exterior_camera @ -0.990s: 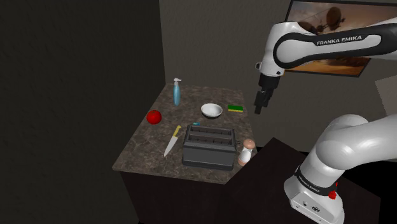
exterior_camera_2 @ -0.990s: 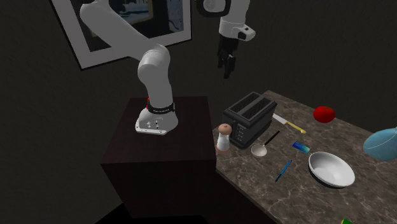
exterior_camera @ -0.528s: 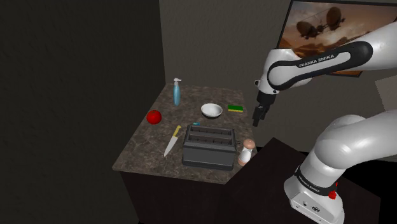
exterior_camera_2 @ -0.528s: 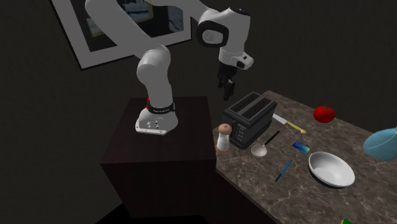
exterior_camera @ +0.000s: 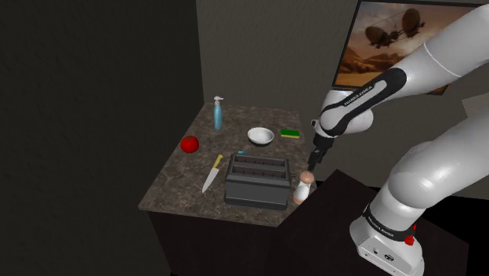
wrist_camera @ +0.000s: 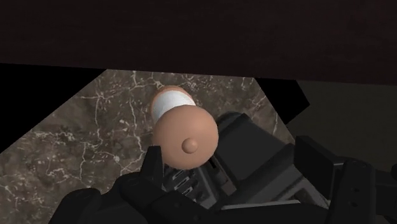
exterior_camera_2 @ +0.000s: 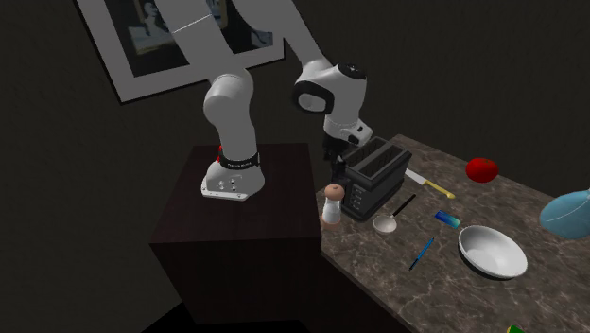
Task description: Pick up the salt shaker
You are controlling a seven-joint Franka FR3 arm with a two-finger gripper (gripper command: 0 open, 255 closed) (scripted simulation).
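Tan-capped shaker (exterior_camera: 302,189) stands beside toaster (exterior_camera: 257,181); gripper (exterior_camera: 313,164) hangs just above, jaws apart, so you can descend vert. & straddle it.

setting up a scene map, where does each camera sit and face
Shoulder view: beside the stand, looking down over the counter; arm and pincer show.
Second exterior view: beyond the counter, looking back at stand and arm.
Wrist view: on the hand, looking down at the salt shaker; pincer shows.
Exterior views share salt shaker, toaster.
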